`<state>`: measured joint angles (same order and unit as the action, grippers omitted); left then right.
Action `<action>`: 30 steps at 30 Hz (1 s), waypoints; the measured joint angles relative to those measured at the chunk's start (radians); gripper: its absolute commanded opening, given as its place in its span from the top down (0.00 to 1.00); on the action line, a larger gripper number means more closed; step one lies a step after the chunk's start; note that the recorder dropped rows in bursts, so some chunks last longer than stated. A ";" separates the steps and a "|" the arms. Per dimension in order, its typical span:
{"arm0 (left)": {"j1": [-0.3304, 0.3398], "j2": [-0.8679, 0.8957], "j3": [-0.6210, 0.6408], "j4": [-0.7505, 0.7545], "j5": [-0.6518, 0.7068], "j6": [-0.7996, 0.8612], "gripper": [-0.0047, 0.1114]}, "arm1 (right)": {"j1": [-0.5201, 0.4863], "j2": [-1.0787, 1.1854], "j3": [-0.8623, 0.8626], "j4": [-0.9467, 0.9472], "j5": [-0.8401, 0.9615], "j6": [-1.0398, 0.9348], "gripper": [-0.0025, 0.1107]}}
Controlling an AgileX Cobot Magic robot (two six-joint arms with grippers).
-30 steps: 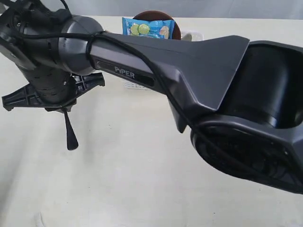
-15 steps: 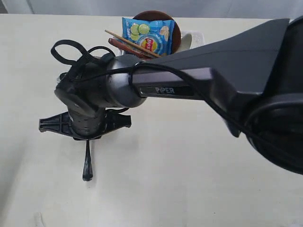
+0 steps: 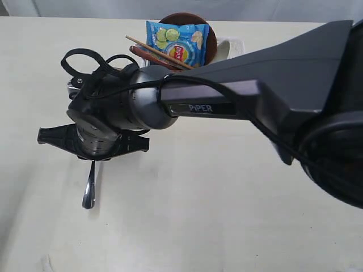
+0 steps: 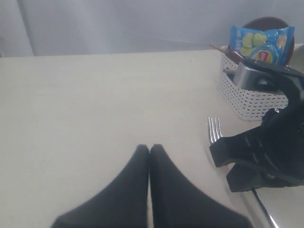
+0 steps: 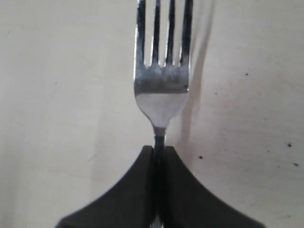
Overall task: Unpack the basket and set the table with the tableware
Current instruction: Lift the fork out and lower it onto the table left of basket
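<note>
Right jaws clamped on steel fork (image 5: pixel 160 90) neck, tines out over cream surface (image 5: pixel 57 95). Left jaws pressed together, holding nothing.

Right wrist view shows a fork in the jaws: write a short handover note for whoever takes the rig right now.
Right gripper: shut on the fork, low over the table beside the basket, not released.
Left gripper: shut, empty.
In basket: chopsticks, brown plate, cup, chip bag.
Done: fork is out of the basket.
Left: set it down, unpack the other tableware.
</note>
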<state>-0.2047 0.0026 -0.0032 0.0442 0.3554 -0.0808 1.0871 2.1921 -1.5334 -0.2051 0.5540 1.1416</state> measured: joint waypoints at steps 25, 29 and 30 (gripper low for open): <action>0.000 0.000 0.000 0.000 0.000 0.000 0.96 | 0.000 0.021 0.002 -0.045 0.056 0.057 0.81; 0.000 0.000 0.000 0.000 0.000 0.000 0.96 | 0.000 0.022 0.002 -0.043 0.042 0.055 0.63; 0.000 0.000 0.000 0.000 0.000 0.000 0.96 | 0.000 0.022 0.002 -0.043 0.039 0.055 0.61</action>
<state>-0.2047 0.0026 -0.0032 0.0442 0.3554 -0.0808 1.0871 2.2143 -1.5318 -0.2479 0.5933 1.1962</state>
